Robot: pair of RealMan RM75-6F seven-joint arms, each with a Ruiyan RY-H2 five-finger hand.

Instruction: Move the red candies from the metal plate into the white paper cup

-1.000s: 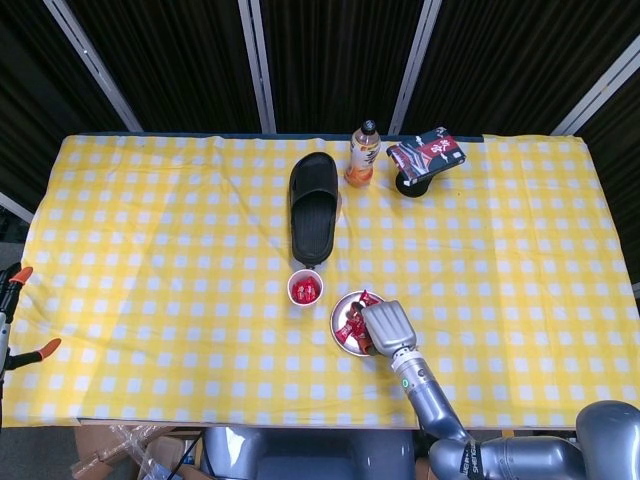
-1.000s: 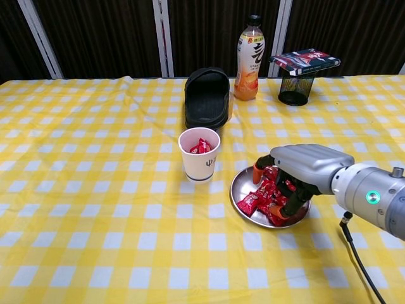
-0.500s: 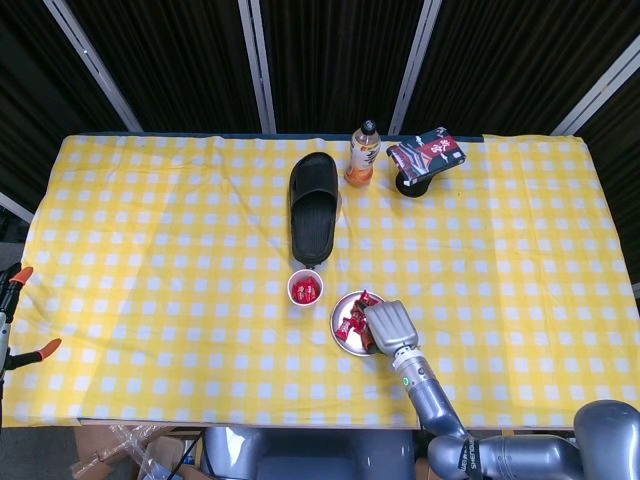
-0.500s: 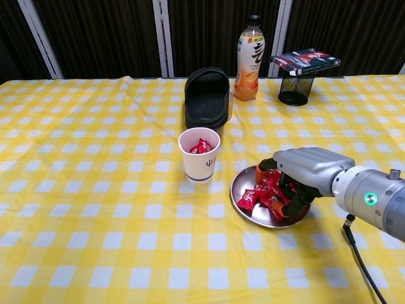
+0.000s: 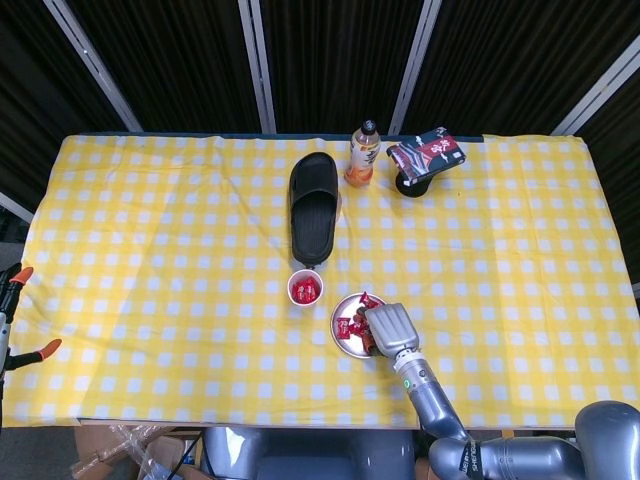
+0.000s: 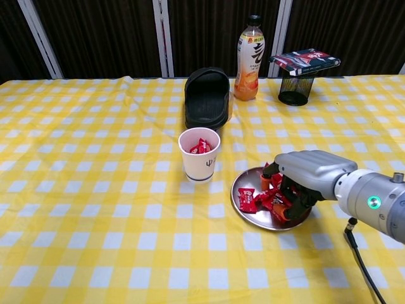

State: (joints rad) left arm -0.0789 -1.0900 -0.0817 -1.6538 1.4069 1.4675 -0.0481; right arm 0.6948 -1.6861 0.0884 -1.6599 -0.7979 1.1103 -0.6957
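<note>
Reaching palm-down over the metal plate [image 6: 243,206], the right hand [image 6: 302,177] has its fingers [image 6: 288,206] curled down among the red candies [image 6: 261,198] on the plate's right half; whether any candy is actually held cannot be told. One candy lies apart at the plate's left. The white paper cup [image 6: 199,155], just left of the plate, already holds red candies. The left hand is at the left edge of the head view.

A black slipper [image 6: 207,98], drink bottle [image 6: 249,59] and mesh holder [image 6: 293,90] stand behind.
</note>
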